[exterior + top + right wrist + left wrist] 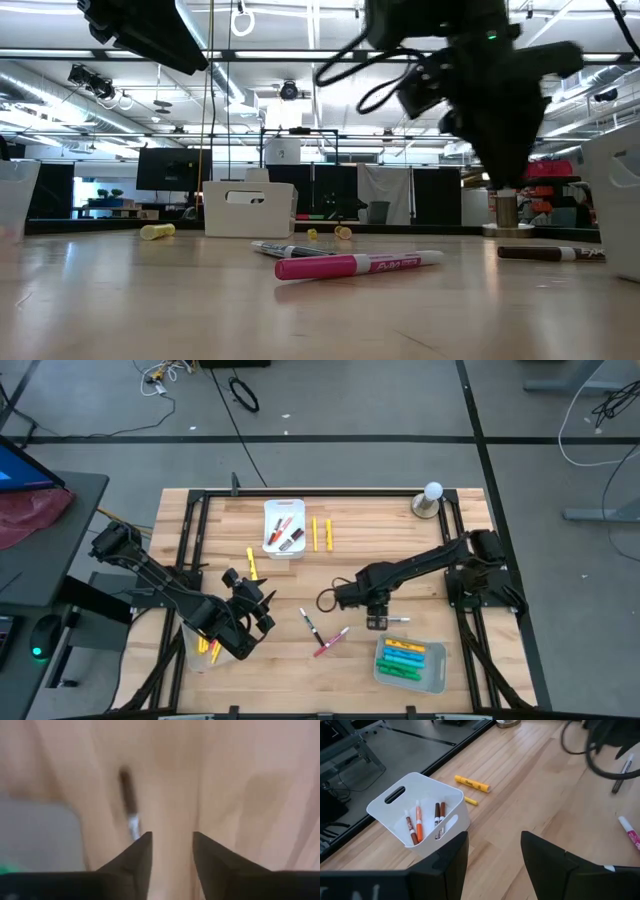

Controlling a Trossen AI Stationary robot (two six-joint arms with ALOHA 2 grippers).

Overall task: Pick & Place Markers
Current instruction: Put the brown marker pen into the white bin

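Markers lie loose on the wooden table: a pink one (332, 642) beside a dark slim one (309, 624), a dark brown one (396, 620), and yellow ones (320, 535) by the far white tray (284, 528), which holds several slim markers (425, 820). My right gripper (171, 845) points down, open, above the table just beside the dark brown marker (128, 800), touching nothing. My left gripper (492, 837) hovers open over the near left of the table (258, 612), tilted toward the far tray, nothing between its fingers.
A clear tray (410, 663) at the near right holds green, light blue and yellow markers. Another tray (203, 652) with yellow markers sits partly under my left arm. A metal stand with a white ball (430, 500) stands at the far right. Black frame rails border the table.
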